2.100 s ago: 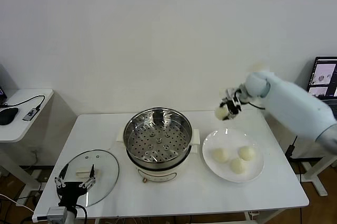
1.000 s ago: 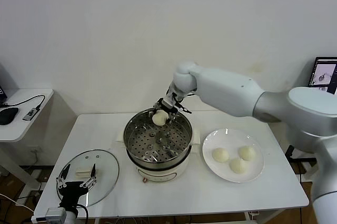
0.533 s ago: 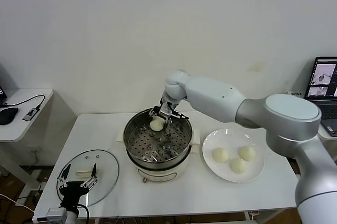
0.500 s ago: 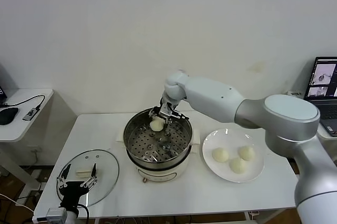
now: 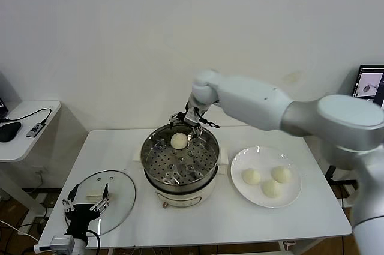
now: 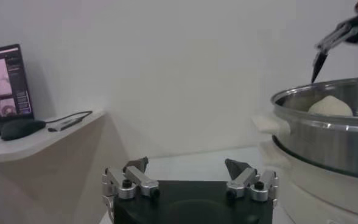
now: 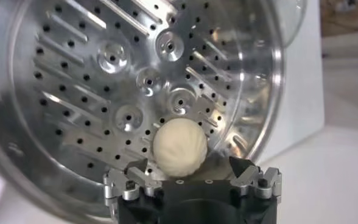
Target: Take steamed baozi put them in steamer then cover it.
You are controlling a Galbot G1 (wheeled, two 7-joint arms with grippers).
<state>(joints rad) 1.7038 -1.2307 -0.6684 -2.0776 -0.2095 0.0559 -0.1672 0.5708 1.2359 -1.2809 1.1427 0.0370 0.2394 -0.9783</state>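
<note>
Reaching across over the steamer (image 5: 180,159), the right gripper (image 5: 193,118) hangs jaws spread above a baozi (image 5: 179,141).

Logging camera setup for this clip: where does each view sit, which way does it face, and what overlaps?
Head view: high, looking down at the table; shows the right arm over the steamer and the left gripper by the lid.
Left wrist view: low, facing sideways past the open left gripper to the steamer.
Right wrist view: above, looking down past the open right gripper into the steamer.
Shared: all show the bun in the steamer.
</note>
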